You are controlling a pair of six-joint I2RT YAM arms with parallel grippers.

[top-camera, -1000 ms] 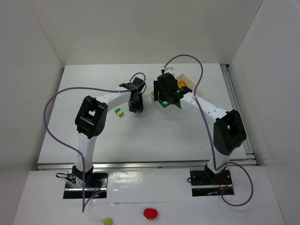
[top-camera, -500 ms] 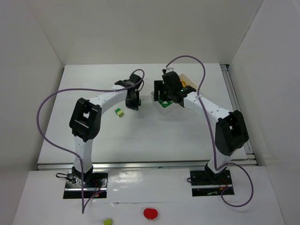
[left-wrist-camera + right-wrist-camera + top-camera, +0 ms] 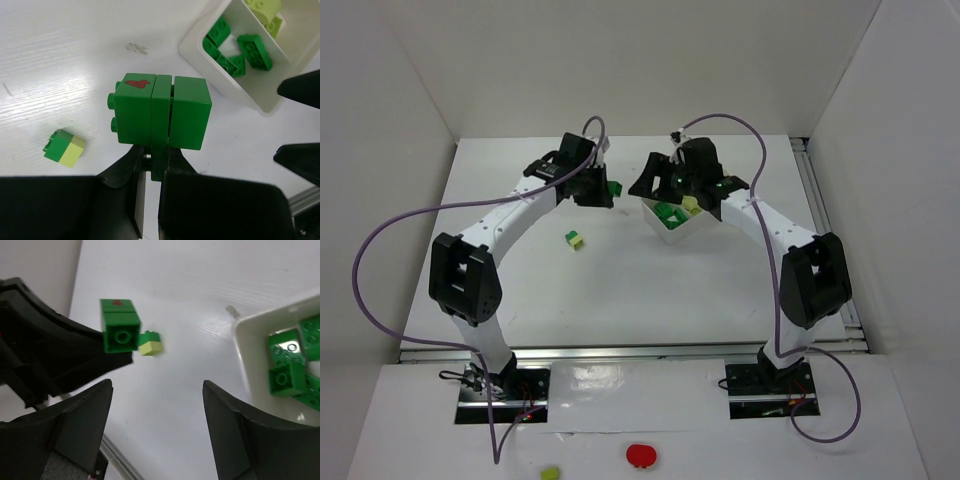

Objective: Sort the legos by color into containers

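A dark green lego stack (image 3: pixel 160 112), several bricks joined side by side with a red mark on one face, is pinched at its lower edge by the left gripper (image 3: pixel 152 157). The jaws are pressed tight on a thin middle piece, and the stack is held off the table (image 3: pixel 60 60). Down and to the left of those fingers, a small two-tone lego (image 3: pixel 64 147), dark green on pale lime, lies alone on the table. Ahead and to the right of the held stack stands the white tray (image 3: pixel 200 59). The compartment nearest the gripper holds loose dark green legos (image 3: pixel 255 50), and a pale lime lego (image 3: pixel 265 7) lies in the one beyond. The right gripper (image 3: pixel 157 385) hangs over the bare table between the tray and the left gripper, its fingers spread wide with nothing between them. In its wrist view the tray's corner sits ahead and to the right of the fingers. The held stack is ahead and to the left, and the two-tone lego shows just beside the stack. From above, the two grippers face each other toward the far side of the table, the right one just beside the tray. Behind both arm bases, on the near ledge, lie a flat red round thing (image 3: pixel 640 456) and a single lime lego (image 3: pixel 550 472), apart from each other.
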